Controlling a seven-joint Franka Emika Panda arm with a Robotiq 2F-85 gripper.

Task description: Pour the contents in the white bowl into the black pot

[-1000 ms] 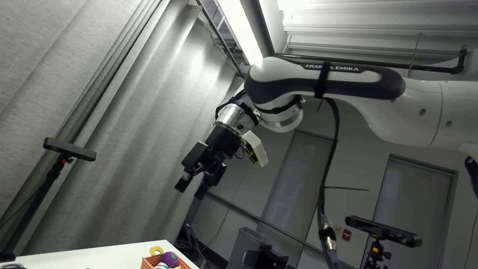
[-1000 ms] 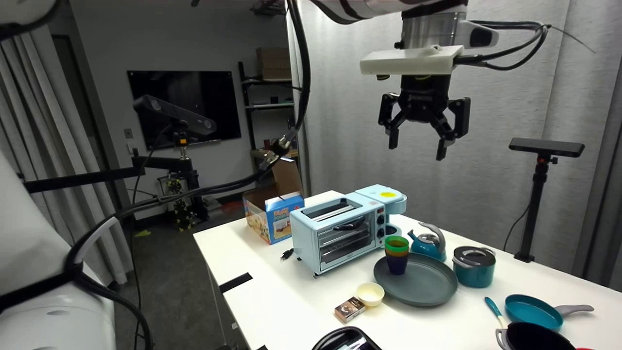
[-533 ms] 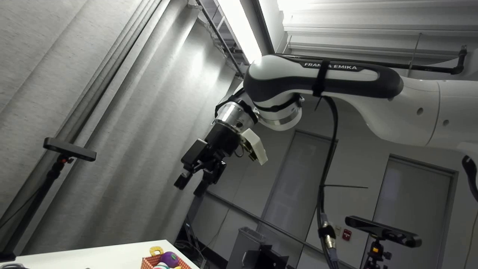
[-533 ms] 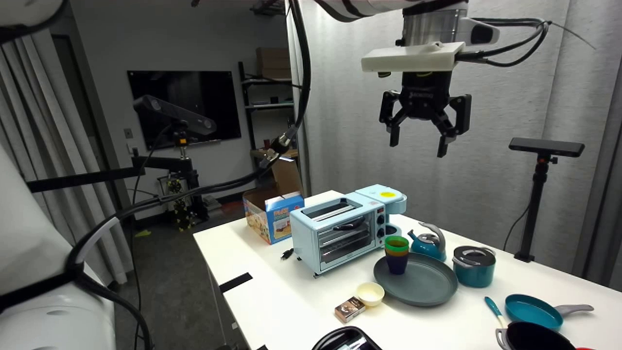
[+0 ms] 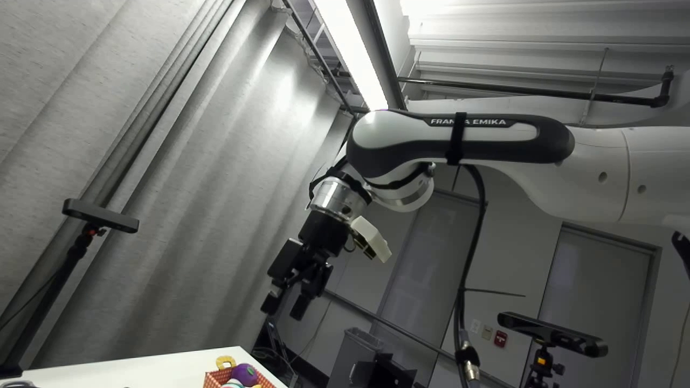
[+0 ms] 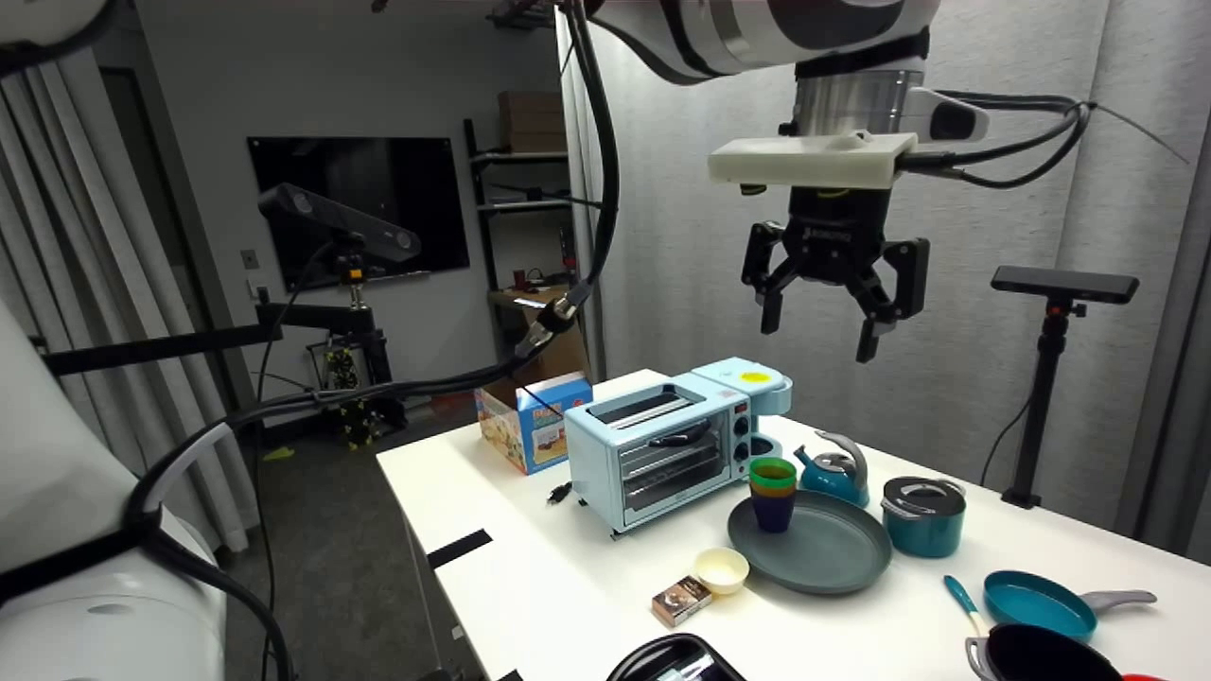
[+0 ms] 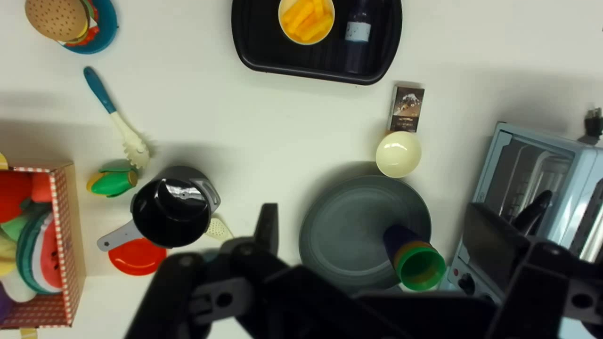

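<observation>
A white bowl (image 7: 306, 21) holding yellow fry-like pieces sits on a black tray (image 7: 315, 73) at the top of the wrist view. A second, cream-white bowl (image 7: 398, 154) looks empty; it also shows in an exterior view (image 6: 722, 571). The black pot (image 7: 172, 212) stands at the left of the wrist view, its inside dark; it is cut off at the bottom right of an exterior view (image 6: 1036, 654). My gripper (image 7: 372, 221) is open, empty and high above the table in both exterior views (image 5: 285, 306) (image 6: 819, 327). In the wrist view its fingers straddle the grey plate.
The grey plate (image 7: 348, 226) bears stacked cups (image 7: 419, 268). A small box (image 7: 406, 108) touches or nearly touches the cream bowl. A blue toaster oven (image 6: 662, 445), kettle (image 6: 833, 478), lidded pot (image 6: 922, 518) and pan (image 6: 1036, 603) stand around. A basket of toy food (image 7: 66, 245) is beside the pot.
My gripper rises very slightly at first, then has come down clearly in both exterior views by now. It stays open. The things on the table have not moved.
</observation>
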